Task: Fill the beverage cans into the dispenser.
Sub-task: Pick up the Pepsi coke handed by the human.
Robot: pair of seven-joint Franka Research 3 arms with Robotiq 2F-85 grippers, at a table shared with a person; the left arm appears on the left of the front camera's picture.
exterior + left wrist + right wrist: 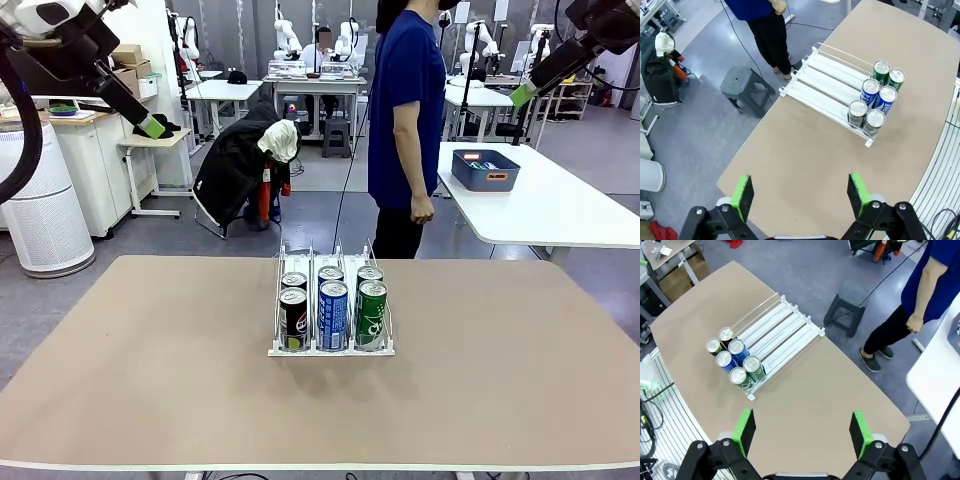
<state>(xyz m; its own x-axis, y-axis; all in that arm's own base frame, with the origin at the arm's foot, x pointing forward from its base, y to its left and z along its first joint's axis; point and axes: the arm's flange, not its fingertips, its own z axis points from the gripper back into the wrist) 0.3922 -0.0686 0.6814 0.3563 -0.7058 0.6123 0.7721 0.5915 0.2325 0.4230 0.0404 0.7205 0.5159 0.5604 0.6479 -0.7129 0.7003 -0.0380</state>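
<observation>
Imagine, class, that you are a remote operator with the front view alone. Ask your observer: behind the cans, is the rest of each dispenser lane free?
Observer: Yes. In the left wrist view, the six beverage cans (two black, two blue Pocari Sweat, two green) stand in two rows at the lipped end of the dispenser. The lanes behind them are bare.
Operator: Are the grippers open?
Observer: Both are. The left gripper and the right gripper have their jaws spread wide, with nothing between them.
Operator: Is anything on the floor by the person?
Observer: A grey stool stands near the person's feet, off the table's far edge.
</observation>
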